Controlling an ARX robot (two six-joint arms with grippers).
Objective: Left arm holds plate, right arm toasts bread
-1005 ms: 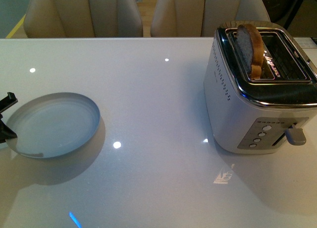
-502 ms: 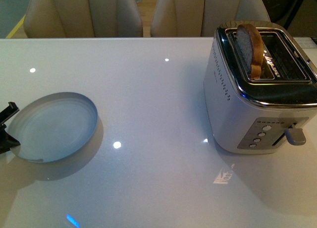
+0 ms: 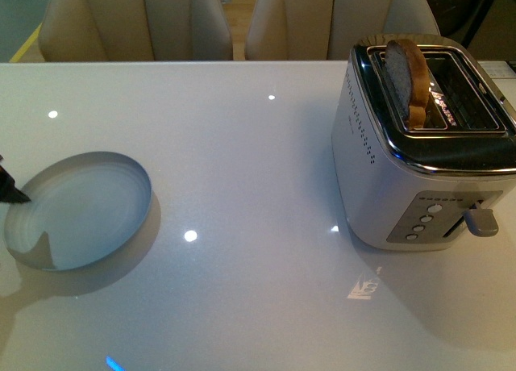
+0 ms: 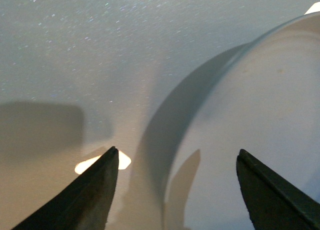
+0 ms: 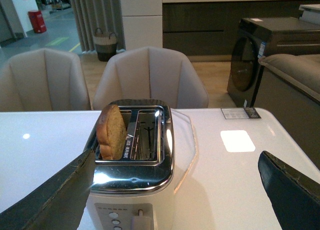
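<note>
The plate (image 3: 78,210) sits on the white tabletop (image 3: 242,145) at the left side of the front view, lying flat on the surface and casting a shadow beside it; only a dark tip of the left gripper (image 3: 11,189) shows at the frame's left edge, right at the plate's rim. In the left wrist view the left gripper (image 4: 177,190) has its fingers (image 4: 90,195) spread wide, one finger outside the plate's rim (image 4: 240,120) over the bare tabletop and the other over the plate's inner face; whether either finger touches the rim I cannot tell.

The bread (image 3: 405,79) stands upright in the left-hand slot of the silver toaster (image 3: 419,145) at the right of the tabletop, its rounded top and crust sticking well out above the slot; the second slot beside it is open; the lever (image 3: 480,219) juts from the toaster's front next to a column of round buttons.

The right gripper (image 5: 175,190) hangs above and in front of the toaster, fingers (image 5: 50,195) parted wide and holding nothing, well apart from the bread (image 5: 112,132); two pale chairs (image 5: 150,77) stand behind the tabletop.
</note>
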